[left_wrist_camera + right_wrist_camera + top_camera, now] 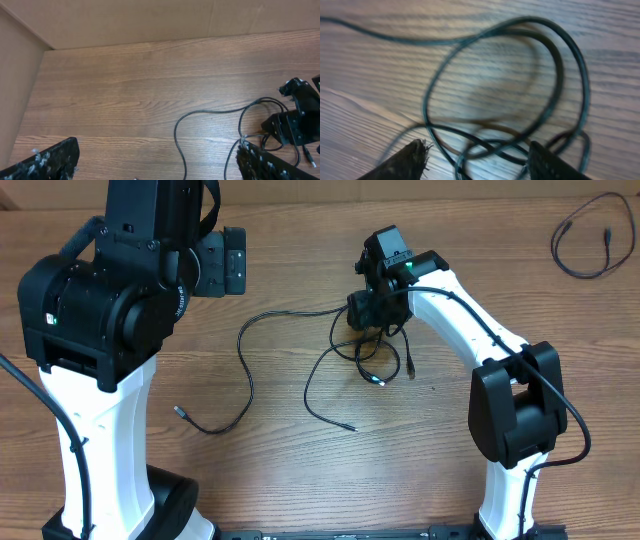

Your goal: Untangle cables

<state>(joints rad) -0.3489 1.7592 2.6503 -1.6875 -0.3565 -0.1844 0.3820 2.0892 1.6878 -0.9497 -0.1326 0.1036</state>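
Observation:
The cables are thin black cords on the wooden table. A tangle of loops (pixel 372 360) lies mid-table. One long strand (pixel 243 360) runs from it to a plug end (pixel 180 411) at the left. My right gripper (pixel 368 315) hangs low over the tangle's top. In the right wrist view it (pixel 480 160) is open, with several blurred strands of the loop (pixel 525 22) crossing between its fingertips. My left gripper (pixel 228 262) is raised at the upper left, apart from the cables. It (pixel 160 170) stands wide open and empty above a strand (pixel 176 137).
A separate coiled black cord (pixel 590 240) lies at the table's far right corner. Both arm bases stand at the near edge, the right arm's elbow (pixel 515 405) to the right of the tangle. A cardboard wall (pixel 125 20) borders the table's far side.

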